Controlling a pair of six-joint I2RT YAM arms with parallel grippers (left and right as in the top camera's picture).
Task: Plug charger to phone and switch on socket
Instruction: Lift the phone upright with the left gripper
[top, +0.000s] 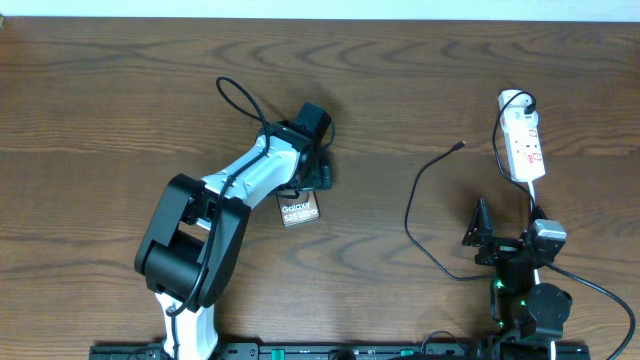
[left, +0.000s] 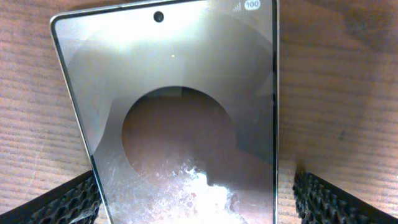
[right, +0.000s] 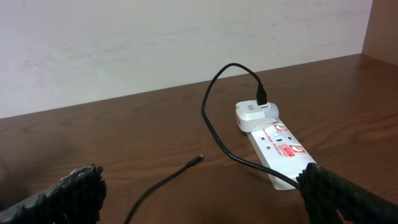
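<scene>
From overhead, my left gripper (top: 308, 178) is out at the middle of the wooden table (top: 100, 100), directly above the phone (top: 298, 209), which lies flat with its "Galaxy" lettering showing just on the near side of my fingers. Far off to the right lies the power strip (top: 525, 145), with the white plug (top: 514, 100) seated in its far end. The charger cable (top: 411, 205) curves across the table left of the strip, and its connector tip (top: 460, 146) rests loose on the wood, well apart from the phone. My right gripper (top: 488, 233) is at the near right, on the near side of the strip

In my left wrist view the phone fills the frame, shiny and flat on the table. My two left pads (left: 62, 199) straddle its middle, spread wider than the slab, with a gap showing on the right side, so I have no grip on it

In my right wrist view my right pads (right: 348, 193) are spread wide and hold nothing. The strip lies ahead to the right, and the cable arcs up from the plug, with the tip on the table ahead
</scene>
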